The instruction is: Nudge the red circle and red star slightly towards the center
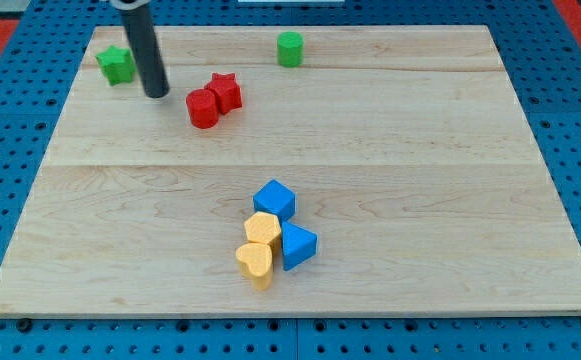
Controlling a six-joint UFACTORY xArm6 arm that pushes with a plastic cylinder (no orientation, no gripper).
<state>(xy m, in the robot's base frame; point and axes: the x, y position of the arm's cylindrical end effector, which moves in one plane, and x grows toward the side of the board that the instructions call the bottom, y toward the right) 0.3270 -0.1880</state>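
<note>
My tip (156, 93) is a bare rod, a tool with nothing to spread or pinch. It stands near the red circle (202, 109), on its left and not touching. The red star (225, 91) touches the circle's upper right. Both sit toward the table (450, 150)'s top left, so the nudge toward the center looks undone.

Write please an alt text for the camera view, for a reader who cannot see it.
My tip rests on a wooden board, just left of a touching red circle and red star. A green star and green cylinder sit near the top; two blue and two yellow blocks cluster near the bottom.
</note>
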